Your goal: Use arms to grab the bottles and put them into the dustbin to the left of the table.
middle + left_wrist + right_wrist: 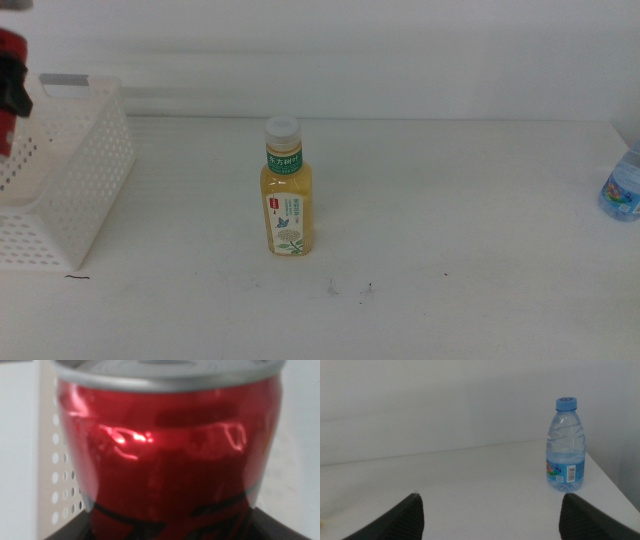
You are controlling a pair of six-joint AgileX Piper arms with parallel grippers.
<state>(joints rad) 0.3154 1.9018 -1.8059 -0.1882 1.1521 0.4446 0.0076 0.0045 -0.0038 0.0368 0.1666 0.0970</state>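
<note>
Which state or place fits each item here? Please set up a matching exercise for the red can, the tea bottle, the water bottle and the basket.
Items:
1. red soda can
2. yellow tea bottle
3. clear water bottle
4. white basket

Places or states:
A. upright near the table's right edge
B. at the table's left side, perforated walls
C. held in the left gripper, above the basket
D. upright near the middle of the table

Pairs: 1-C, 2-D, 3-A, 4-B. The right gripper is open over the table, facing the water bottle.
</note>
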